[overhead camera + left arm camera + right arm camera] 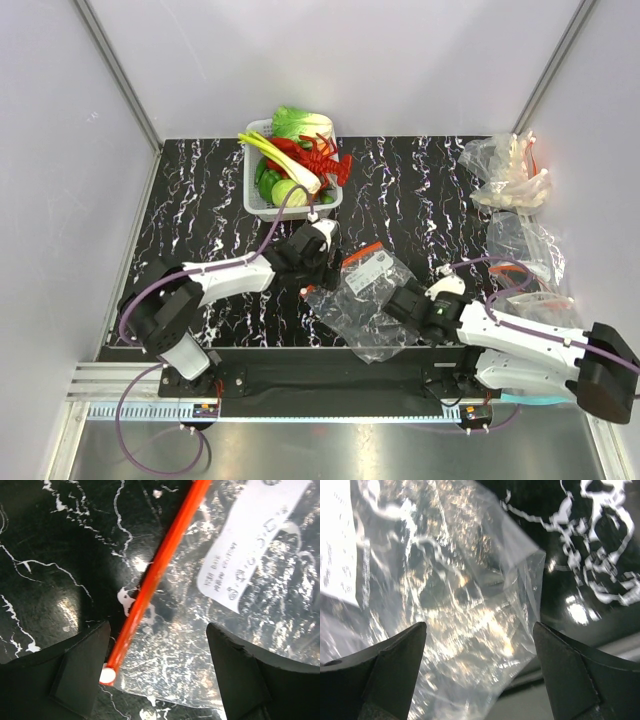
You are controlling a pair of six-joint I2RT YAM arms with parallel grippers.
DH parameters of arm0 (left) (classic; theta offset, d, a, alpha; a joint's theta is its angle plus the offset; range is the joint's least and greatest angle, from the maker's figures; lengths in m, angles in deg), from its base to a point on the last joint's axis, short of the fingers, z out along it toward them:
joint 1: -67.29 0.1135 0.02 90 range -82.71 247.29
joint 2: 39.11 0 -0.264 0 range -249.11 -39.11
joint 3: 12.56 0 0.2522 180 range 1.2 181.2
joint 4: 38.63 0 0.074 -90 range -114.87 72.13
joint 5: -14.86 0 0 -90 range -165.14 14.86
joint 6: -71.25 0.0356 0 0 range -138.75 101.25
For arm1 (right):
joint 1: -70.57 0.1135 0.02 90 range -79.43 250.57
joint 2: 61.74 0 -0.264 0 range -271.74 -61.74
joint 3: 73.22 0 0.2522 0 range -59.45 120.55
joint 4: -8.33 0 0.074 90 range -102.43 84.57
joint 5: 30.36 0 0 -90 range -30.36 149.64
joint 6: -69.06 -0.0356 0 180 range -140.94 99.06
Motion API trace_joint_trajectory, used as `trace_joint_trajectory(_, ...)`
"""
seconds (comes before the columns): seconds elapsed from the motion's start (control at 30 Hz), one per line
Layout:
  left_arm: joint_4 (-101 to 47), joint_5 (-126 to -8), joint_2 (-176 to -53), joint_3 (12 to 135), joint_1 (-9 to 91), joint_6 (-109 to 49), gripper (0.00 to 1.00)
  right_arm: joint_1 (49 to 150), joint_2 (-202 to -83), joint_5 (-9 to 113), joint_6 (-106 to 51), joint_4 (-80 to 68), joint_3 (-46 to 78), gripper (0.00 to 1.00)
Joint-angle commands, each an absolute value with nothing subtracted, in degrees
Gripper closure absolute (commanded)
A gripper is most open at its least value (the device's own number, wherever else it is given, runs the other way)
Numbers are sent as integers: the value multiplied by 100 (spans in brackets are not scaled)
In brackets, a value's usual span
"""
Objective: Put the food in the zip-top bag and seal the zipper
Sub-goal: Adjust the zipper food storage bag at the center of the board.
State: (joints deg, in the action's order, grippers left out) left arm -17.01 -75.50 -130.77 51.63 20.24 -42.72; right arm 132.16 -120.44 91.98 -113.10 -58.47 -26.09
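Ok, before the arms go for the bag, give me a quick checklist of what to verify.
1. Left gripper open: ok, jaws apart with the zipper end between them.
2. Right gripper open: ok, jaws apart over a corner of the bag.
3. Bag within reach of both arms: ok, it lies on the table between the two grippers.
4. Bag mouth open: cannot tell.
5. Food bagged: not ok, the lobster and cabbage sit in the basket.
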Motion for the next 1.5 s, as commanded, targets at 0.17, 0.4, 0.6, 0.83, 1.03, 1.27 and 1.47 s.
trace_joint_trajectory(0.17, -2144, -7120, -13235, 5050, 2334, -4204, 25, 12086, -12141, 8865, -9698, -4402, -2650, 14)
trace_joint_trajectory(0.4, -2442, -6635, -13245, 4849, 2405, -4423, 61, 11295, -12818, 8768, -8872, -4042, -2211, 25)
trace_joint_trajectory(0.6, -2837, -6345, -12799, 4383, 2414, -4783, 92, 10187, -13468, 8618, -7712, -3505, -1790, 30)
trace_joint_trajectory(0.83, -3594, -6609, -11620, 3311, 2282, -5416, 100, 10133, -14374, 8759, -5824, -4313, -313, 8)
trace_joint_trajectory(1.03, -3752, -6898, -11004, 3012, 2062, -5610, 100, 10607, -13812, 7802, -5610, -4270, -4, 3)
trace_joint_trajectory(1.27, -3630, -7740, -10583, 2775, 1965, -5882, 95, 11653, -13925, 7580, -6067, -4191, 251, 8)
trace_joint_trajectory(1.47, -3252, -7998, -9775, 2380, 2351, -6075, 83, 12163, -14821, 7941, -6374, -4287, 540, 18)
